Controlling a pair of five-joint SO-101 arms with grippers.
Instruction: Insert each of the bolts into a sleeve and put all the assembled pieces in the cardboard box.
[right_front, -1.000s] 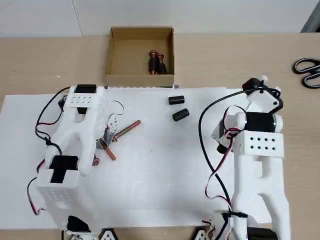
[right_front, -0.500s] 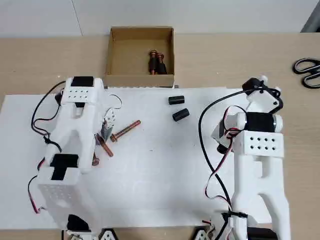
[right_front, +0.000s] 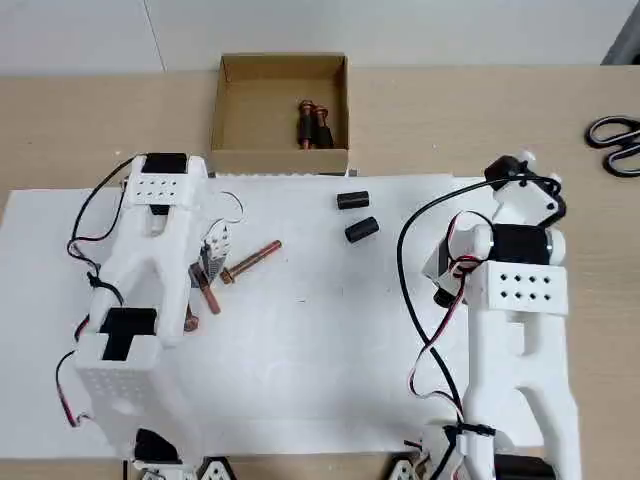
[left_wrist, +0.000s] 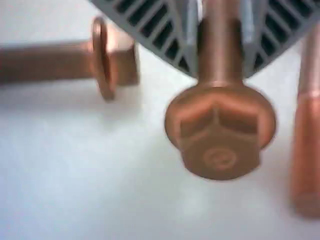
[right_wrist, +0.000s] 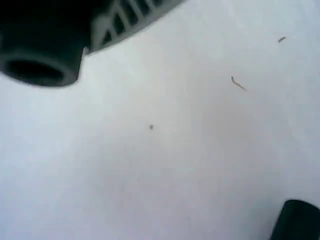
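**Bolt in the left jaws, sleeve in the right, the mat between them.** On my left arm (right_front: 150, 260) the jaws are closed on a copper bolt (left_wrist: 217, 132). They grip it by the shank, and the hex head sticks out toward the wrist camera, low over the white mat (right_front: 320, 350). From above, the bolt lies on a slant just beside that arm.

On my right arm (right_front: 515, 290) the jaws look closed on a black sleeve (right_wrist: 40, 57), with its open bore showing. It sits at the opposite side of the mat.

Bolt and sleeve are well apart, with bare mat between them. As I judge it, the next move depends on bringing the shank's free end onto the line of that bore. From above I cannot tell which way the bore faces.

- **Loose bolts:** one (right_front: 252, 260) lies just beside the held bolt, and another (right_front: 190, 322) lies partly under the left arm.
- **Spare sleeves:** two (right_front: 352, 199) (right_front: 361, 229) lie near the box (right_front: 217, 105), closer to the right arm than the left.
- **Finished pieces:** two (right_front: 312, 125) already lie in the box, which stands on the table (right_front: 450, 110).
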